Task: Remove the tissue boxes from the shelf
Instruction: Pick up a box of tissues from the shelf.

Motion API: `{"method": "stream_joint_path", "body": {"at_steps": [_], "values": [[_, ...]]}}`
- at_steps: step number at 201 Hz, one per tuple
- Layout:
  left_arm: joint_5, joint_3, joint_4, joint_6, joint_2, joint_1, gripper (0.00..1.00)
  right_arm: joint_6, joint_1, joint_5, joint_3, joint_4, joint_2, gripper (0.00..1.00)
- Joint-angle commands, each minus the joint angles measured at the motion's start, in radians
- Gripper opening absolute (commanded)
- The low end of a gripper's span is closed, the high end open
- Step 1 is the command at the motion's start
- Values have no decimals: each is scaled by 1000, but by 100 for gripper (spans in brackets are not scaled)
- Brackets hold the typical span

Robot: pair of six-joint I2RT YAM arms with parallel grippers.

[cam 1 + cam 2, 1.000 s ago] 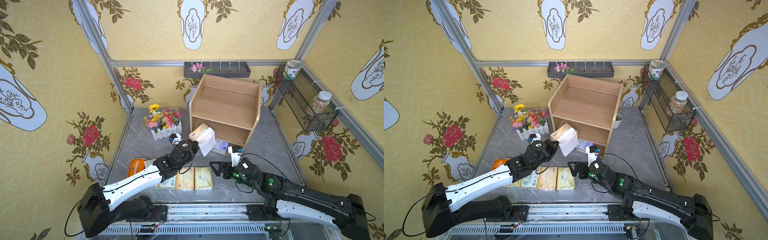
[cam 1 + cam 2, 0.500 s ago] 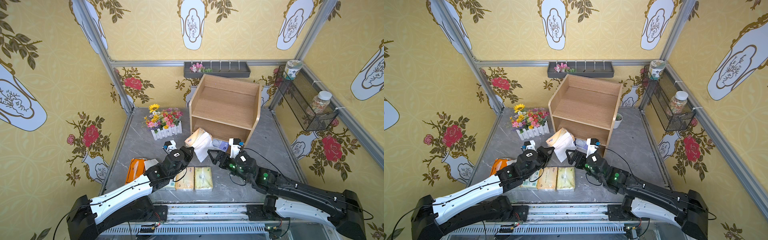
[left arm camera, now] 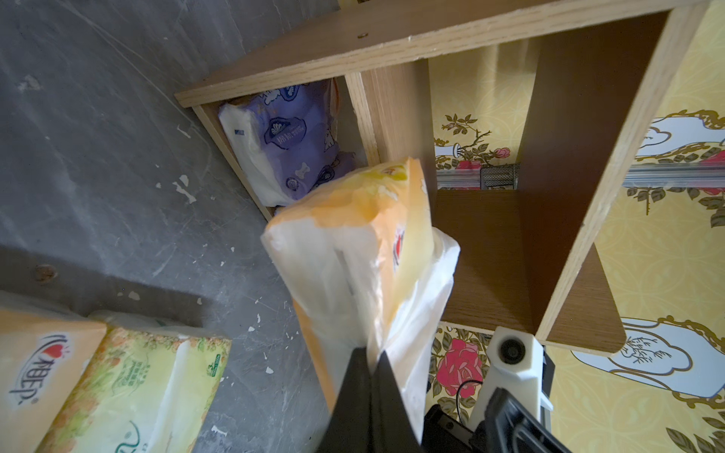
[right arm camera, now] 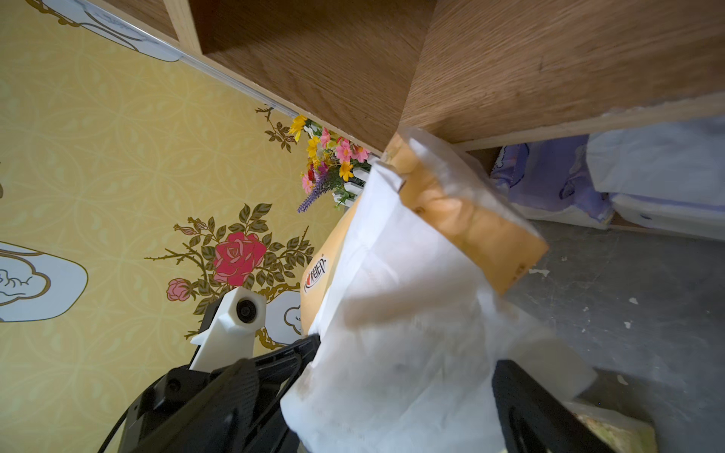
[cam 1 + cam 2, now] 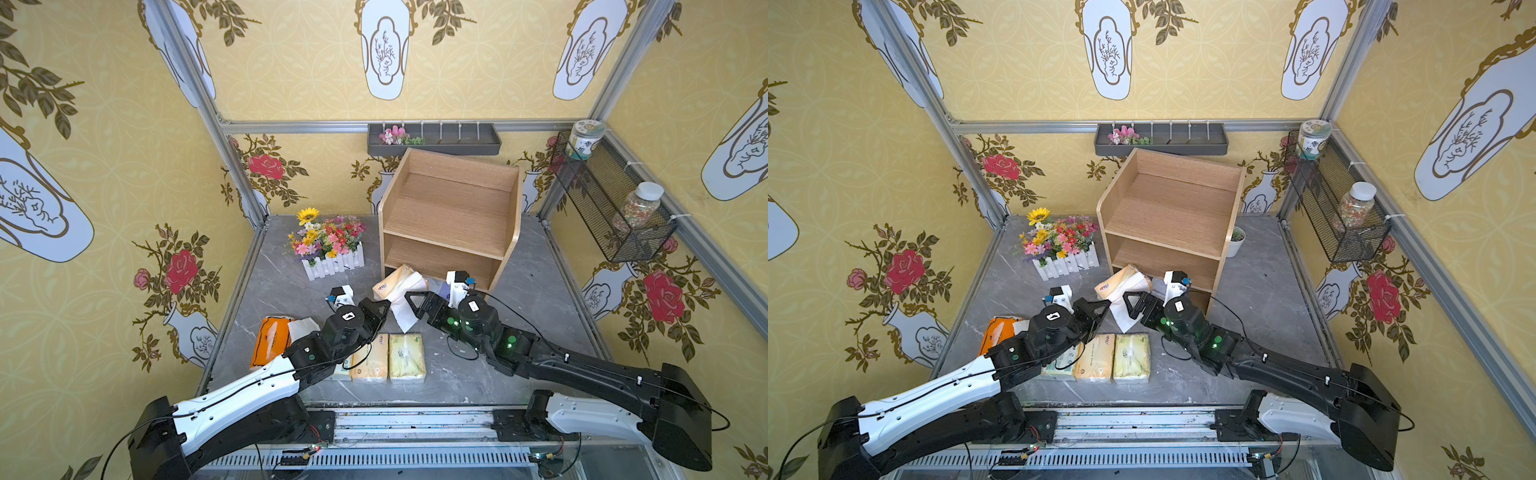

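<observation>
1. Status: the left hand [image 5: 384, 303] is clamped tight on the wrapper edge of a pale yellow tissue pack [image 5: 399, 282]. The pack hangs clear of the surface [image 5: 270, 282], just in front of the bottom tier of the shelf [image 5: 449, 208]. The right hand [image 5: 415, 307] has its jaws spread wide, grips nothing and sits just beside the pack.
2. Grip risk: the left wrist view shows the pinch taking only thin film at one end of the pack [image 3: 353, 243]. The soft wrapper could slip or tear under the pack's own weight, and the pack would drop.
3. Snag risk: a loose tissue sheet [image 5: 403, 316] trails out of the pack and hangs at the right hand's open jaws. I cannot tell whether it touches them. If that hand closes here, it would likely take the sheet rather than the pack and pull more tissue out.
4. Collision risk: the two hands are near each other, so any careless swing could knock them together.
5. Set-down risk: the row of packs [image 5: 388, 357] lies just below the left arm, so a low carry could shove it.
6. Outstanding: the lavender packs [image 3: 290, 149] lie in the shelf's bottom tier. Clearance under the board looks tight, so the next reach risks striking the shelf edge.
</observation>
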Motion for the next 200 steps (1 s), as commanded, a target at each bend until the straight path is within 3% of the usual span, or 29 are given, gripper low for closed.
{"method": "stream_joint_path", "body": {"at_steps": [1, 116, 200], "values": [[10, -14, 51, 1, -8, -1, 0, 5, -10, -21, 12, 97, 30, 99], [14, -84, 173, -23, -43, 0, 0, 121, -40, -49, 4, 195, 137, 100], [49, -151, 274, -61, -47, -1, 0, 126, -84, -61, -13, 266, 139, 76]]}}
